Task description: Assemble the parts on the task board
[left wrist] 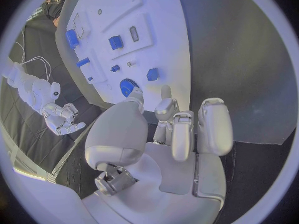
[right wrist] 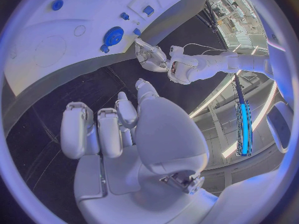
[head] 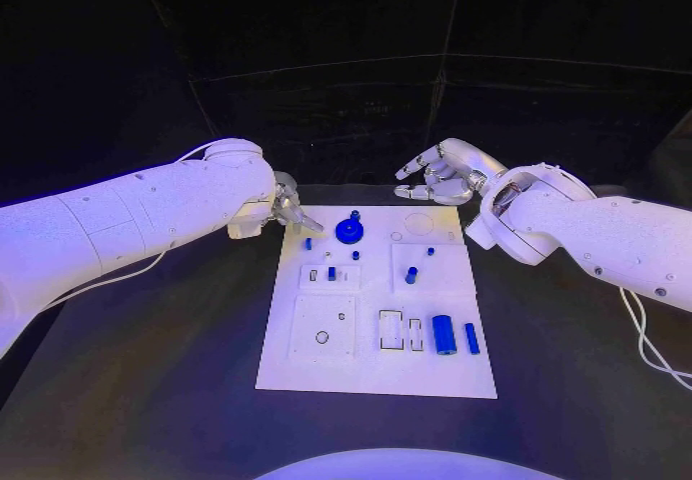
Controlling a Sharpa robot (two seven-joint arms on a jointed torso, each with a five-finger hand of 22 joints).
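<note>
Both the left hand [head: 277,212] and right hand [head: 440,175] hover empty, fingers apart; the gear [head: 349,231] looks light, rigid, best pinched by its rim.

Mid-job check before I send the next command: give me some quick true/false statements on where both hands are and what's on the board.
1. The left hand holds the blue gear. False: the gear sits on the task board, apart from the hand, whose fingers hold nothing.
2. The right hand is above the table beyond the board's far edge. True.
3. Two blue cylinders lie side by side near the board's right edge. True.
4. The right hand grips a blue part. False: it holds nothing.
</note>
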